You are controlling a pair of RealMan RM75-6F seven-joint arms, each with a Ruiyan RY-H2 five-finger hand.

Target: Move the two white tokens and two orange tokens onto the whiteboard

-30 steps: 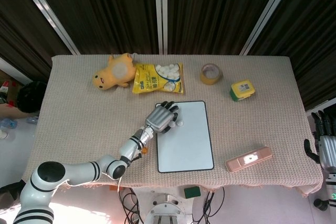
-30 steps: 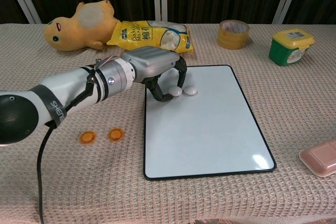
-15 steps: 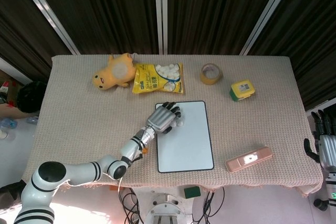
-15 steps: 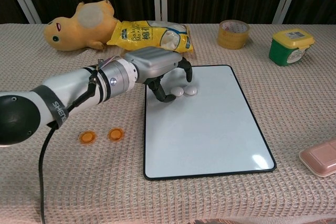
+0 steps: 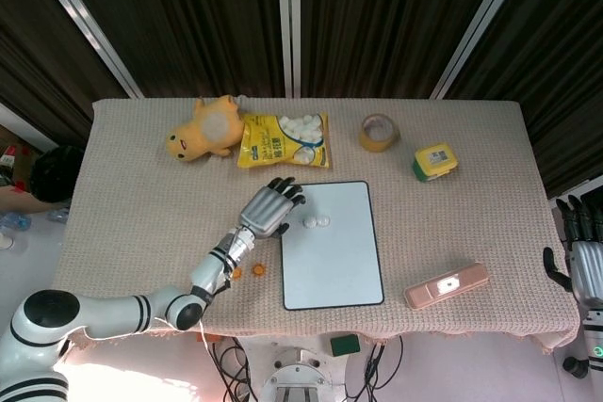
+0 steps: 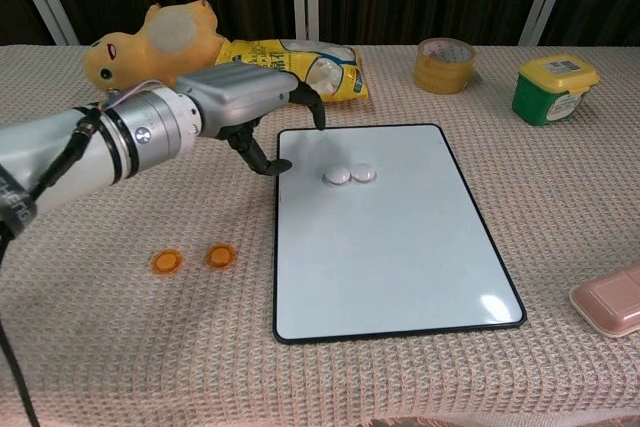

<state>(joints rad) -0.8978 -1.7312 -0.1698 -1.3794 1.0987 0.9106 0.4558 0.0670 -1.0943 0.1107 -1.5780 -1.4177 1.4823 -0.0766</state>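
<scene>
The whiteboard [image 6: 400,247] lies flat on the table [image 6: 560,197], and the two white tokens [image 6: 349,175] sit side by side on its upper part, touching or nearly touching each other. The two orange tokens [image 6: 193,259] lie on the cloth to the left of the whiteboard, near its lower left stretch but apart from its edge, and close to one another.

The left hand [image 6: 243,102] hangs above the table just outside the whiteboard's upper left corner, its dark fingertips [image 6: 281,165] curved downward and spread apart, holding nothing. In the head view the same hand [image 5: 268,209] shows beside the board's left edge, with the white tokens a little way to its right. The right hand [image 5: 585,265] is at the far right, off the table edge and well away from the whiteboard; its fingers point upward and stand apart, with nothing in them.

Beyond the whiteboard's top edge lies a yellow snack bag [image 6: 290,65], and left of that a yellow plush toy [image 6: 150,52]. A roll of tape [image 6: 444,64] and a green box with a yellow lid [image 6: 555,88] sit to the upper right of the whiteboard. A pink case [image 6: 610,297] lies off the board's lower right corner.
</scene>
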